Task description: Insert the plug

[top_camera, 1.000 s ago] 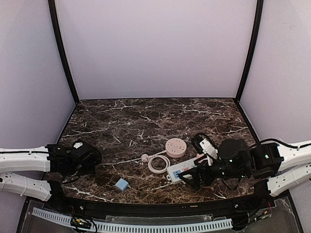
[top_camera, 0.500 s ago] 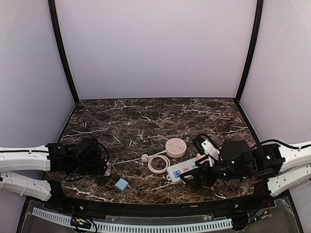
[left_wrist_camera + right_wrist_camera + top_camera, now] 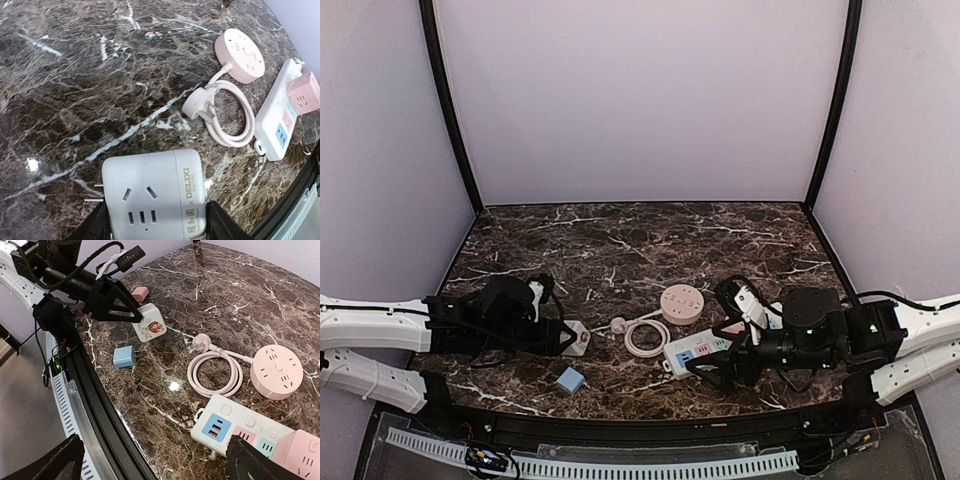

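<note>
Left arm (image 3: 370,325) swung inward, white adapter cube (image 3: 152,192) between its fingers (image 3: 223,224).

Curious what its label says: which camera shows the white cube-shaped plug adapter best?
Left wrist view: the white cube-shaped plug adapter fills the foreground, sockets, prongs and label clear. Right wrist view shows the adapter small, sticker side only; top view, a pale speck.

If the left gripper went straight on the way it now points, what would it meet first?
Probably the pink plug and its coiled cable, since the left gripper, shut on the white adapter, points at them; height is unclear.
</note>
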`<control>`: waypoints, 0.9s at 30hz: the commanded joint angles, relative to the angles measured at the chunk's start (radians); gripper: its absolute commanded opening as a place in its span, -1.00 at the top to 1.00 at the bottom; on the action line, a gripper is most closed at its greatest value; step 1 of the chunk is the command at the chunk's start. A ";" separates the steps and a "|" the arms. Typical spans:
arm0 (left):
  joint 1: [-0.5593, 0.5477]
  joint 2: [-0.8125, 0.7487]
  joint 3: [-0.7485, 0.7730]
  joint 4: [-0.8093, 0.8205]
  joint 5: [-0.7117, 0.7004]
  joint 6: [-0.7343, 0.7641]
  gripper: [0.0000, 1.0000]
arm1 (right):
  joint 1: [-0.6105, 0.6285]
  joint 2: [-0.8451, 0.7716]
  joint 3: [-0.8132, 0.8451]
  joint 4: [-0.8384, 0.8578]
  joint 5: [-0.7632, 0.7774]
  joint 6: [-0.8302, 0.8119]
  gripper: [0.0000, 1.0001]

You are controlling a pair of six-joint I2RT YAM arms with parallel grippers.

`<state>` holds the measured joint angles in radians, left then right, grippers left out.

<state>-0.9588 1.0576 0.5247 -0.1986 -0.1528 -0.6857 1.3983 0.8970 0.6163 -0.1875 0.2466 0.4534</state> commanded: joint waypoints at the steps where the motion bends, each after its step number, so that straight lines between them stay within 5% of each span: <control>1: -0.005 0.035 0.025 0.187 0.070 0.060 0.07 | 0.009 0.061 0.051 0.057 -0.003 -0.084 -0.97; 10: -0.005 0.134 0.049 0.347 0.165 0.127 0.10 | 0.010 0.178 0.157 0.061 0.105 -0.215 -0.97; 14: -0.006 0.164 0.067 0.366 0.196 0.133 0.11 | 0.010 0.186 0.146 0.110 0.033 -0.351 -0.97; 27: -0.005 0.163 0.062 0.458 0.222 0.021 0.14 | 0.007 0.292 0.159 0.242 0.132 -0.576 -0.97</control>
<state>-0.9588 1.2324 0.5755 0.1761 0.0452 -0.6132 1.3987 1.1301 0.7528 -0.0223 0.3290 -0.0475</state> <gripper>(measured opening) 0.586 0.986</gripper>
